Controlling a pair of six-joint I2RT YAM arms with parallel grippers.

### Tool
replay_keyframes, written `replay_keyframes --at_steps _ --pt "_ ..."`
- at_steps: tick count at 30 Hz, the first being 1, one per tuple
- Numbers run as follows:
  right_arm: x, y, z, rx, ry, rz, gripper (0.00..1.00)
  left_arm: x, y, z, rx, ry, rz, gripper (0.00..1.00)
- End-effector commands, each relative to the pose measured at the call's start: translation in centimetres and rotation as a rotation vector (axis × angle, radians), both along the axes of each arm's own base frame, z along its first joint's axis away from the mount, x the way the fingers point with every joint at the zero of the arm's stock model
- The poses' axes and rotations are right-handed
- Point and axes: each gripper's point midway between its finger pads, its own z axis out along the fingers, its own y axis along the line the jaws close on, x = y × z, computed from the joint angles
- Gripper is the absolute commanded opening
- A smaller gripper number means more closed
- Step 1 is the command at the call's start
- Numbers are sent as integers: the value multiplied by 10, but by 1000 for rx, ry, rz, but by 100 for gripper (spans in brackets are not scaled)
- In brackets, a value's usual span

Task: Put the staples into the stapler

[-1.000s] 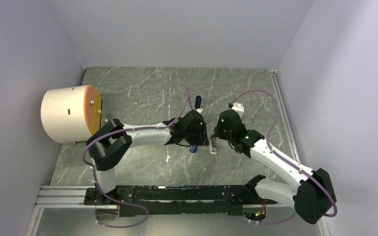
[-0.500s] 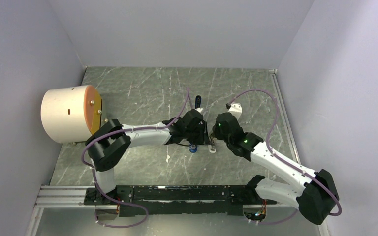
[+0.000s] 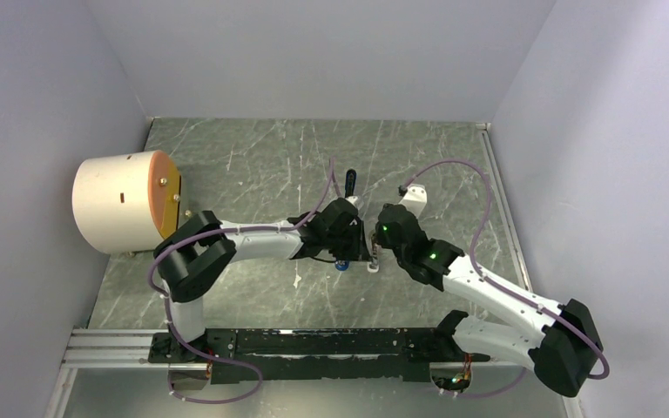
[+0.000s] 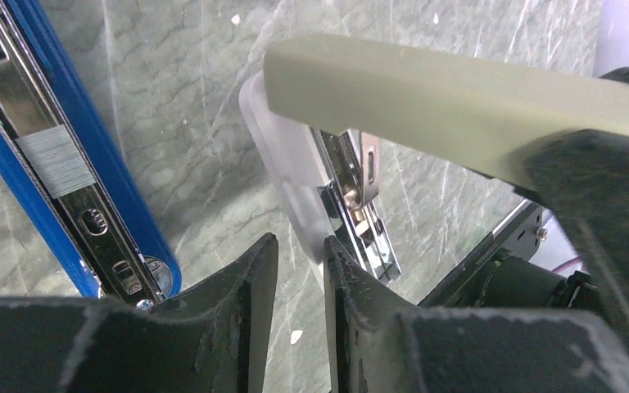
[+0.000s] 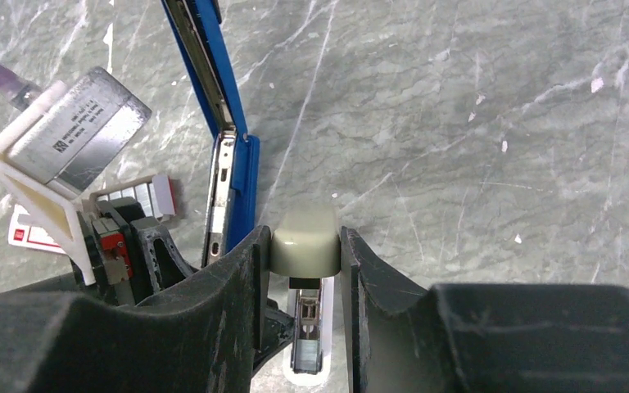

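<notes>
Both arms meet at the centre of the overhead view, over the marbled green table (image 3: 253,165). The right gripper (image 5: 304,241) pinches the near end of a pale beige bar (image 4: 459,106), with one finger pressed on each side. Under the bar sit a metal track (image 4: 359,205) and a translucent base (image 4: 282,164). The stapler (image 5: 248,180) is open just left of the bar, and the staples (image 4: 53,161) lie in its bright channel at the left edge of the left wrist view. The left gripper (image 4: 300,254) has its jaws close together with a thin strip of table showing between them. Its tips do not grip the base.
</notes>
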Motion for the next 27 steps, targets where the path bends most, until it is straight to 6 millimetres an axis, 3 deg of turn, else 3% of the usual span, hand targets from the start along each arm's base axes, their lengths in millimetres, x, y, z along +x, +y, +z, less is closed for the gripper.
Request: replay_keyframes --at_steps 1,17,27 --pt "6 -2 17 66 -79 -62 23 -13 -2 -13 -7 43 -34 33" --pt "-5 0 9 110 -28 -83 22 -21 12 -44 102 69 -55 23" --pt "-27 9 -14 121 93 -52 22 -23 21 -59 152 70 -53 18"
